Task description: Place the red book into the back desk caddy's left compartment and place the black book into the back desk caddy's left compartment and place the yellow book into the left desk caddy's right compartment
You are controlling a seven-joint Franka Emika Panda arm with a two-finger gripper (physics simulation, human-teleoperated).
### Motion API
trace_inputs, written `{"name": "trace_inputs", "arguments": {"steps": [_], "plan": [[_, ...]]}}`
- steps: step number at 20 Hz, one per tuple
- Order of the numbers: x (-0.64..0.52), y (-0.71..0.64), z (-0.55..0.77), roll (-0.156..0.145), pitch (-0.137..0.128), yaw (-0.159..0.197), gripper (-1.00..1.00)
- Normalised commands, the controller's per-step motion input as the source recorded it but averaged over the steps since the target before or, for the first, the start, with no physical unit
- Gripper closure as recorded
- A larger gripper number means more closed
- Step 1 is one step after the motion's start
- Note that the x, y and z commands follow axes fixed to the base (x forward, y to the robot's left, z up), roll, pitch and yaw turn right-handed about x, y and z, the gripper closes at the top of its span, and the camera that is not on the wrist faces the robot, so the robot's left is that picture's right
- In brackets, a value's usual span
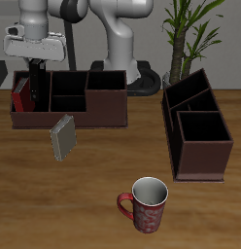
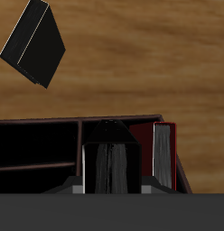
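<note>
Clearance decides it: we hold the black book [image 1: 38, 81] upright in the closed gripper [image 1: 37, 70], directly over the back desk caddy [image 1: 93, 109]'s left compartment, beside the red book [image 1: 20, 95].

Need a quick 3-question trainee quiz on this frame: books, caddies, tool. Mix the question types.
1. Which book does the tool hold?
2. True or false: the red book already stands inside the back desk caddy.
3. Where is the yellow book? A: standing beside the red book. B: standing on the table in front of the back desk caddy. C: in the tool.

Key: 1: the black book. 2: true. 3: B.
</note>
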Motion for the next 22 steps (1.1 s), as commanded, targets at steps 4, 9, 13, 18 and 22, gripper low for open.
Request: {"name": "trace_inputs", "arguments": {"steps": [4,9,13,18,22], "plan": [[-0.04,0.02,-0.12,0.005,0.026,-0.019,1.00],[-0.02,0.05,-0.17,0.006,0.038,-0.017,1.00],[-0.02,-0.01,-0.14,-0.011,0.026,-0.025,1.00],[0.00,-0.07,-0.18,-0.020,0.057,-0.052,1.00],[-0.09,0.03,-0.09,-0.003,0.019,0.016,1.00]]}}
